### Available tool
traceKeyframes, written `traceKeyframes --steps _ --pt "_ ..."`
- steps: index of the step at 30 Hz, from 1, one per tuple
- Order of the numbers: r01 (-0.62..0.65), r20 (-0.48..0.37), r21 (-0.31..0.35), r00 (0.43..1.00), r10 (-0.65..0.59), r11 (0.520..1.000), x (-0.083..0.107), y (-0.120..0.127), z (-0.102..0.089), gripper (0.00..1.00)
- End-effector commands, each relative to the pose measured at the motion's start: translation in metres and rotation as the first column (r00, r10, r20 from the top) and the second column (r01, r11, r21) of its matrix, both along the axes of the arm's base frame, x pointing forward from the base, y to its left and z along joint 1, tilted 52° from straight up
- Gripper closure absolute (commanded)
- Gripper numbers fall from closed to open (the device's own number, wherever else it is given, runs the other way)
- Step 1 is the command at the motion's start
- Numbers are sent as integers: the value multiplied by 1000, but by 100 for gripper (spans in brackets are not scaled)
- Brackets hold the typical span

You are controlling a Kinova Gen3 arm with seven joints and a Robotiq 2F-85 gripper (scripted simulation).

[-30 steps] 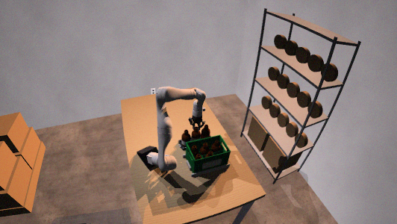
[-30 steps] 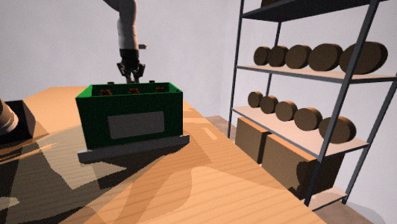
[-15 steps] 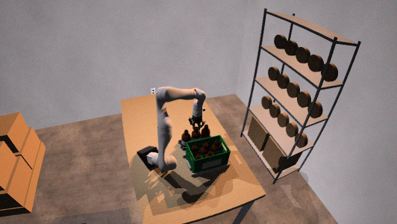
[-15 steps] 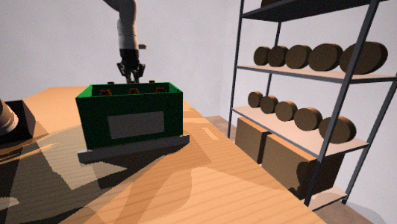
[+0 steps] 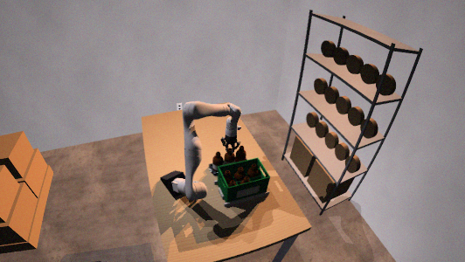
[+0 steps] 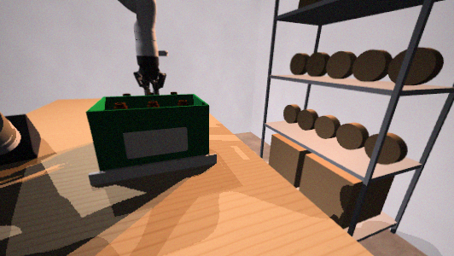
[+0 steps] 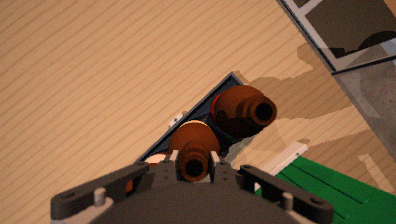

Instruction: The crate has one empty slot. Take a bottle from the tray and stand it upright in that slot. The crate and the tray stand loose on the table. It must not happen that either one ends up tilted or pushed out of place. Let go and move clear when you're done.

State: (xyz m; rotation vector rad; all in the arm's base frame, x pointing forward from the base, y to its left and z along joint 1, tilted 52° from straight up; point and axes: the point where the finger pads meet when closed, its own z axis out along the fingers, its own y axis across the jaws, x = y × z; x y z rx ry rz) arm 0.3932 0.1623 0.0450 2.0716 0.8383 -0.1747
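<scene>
My gripper (image 7: 194, 159) is shut on the neck of a brown bottle (image 7: 192, 145), the middle one on the dark tray (image 7: 200, 117). In the top view the gripper (image 5: 230, 146) stands straight down over the bottle (image 5: 229, 155), just behind the green crate (image 5: 243, 176). Another brown bottle (image 7: 242, 110) stands beside it on the tray, and a third (image 5: 218, 159) stands at the tray's left end. The crate holds several upright brown bottles (image 5: 238, 175). In the exterior view the gripper (image 6: 150, 83) shows behind the crate (image 6: 149, 130); the tray is hidden there.
The arm's base (image 5: 192, 189) stands left of the crate by a black box (image 5: 171, 179). A metal shelf rack (image 5: 350, 109) with brown discs and cartons stands right of the table. Cardboard boxes (image 5: 19, 188) stand at the far left.
</scene>
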Motion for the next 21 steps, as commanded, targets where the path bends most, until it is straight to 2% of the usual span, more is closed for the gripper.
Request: traceKeyframes --steps 1,21 --pt "0 -5 -2 1000 0 1000 -1 -2 -2 100" --pt "0 -5 -2 1000 0 1000 -3 7 7 100"
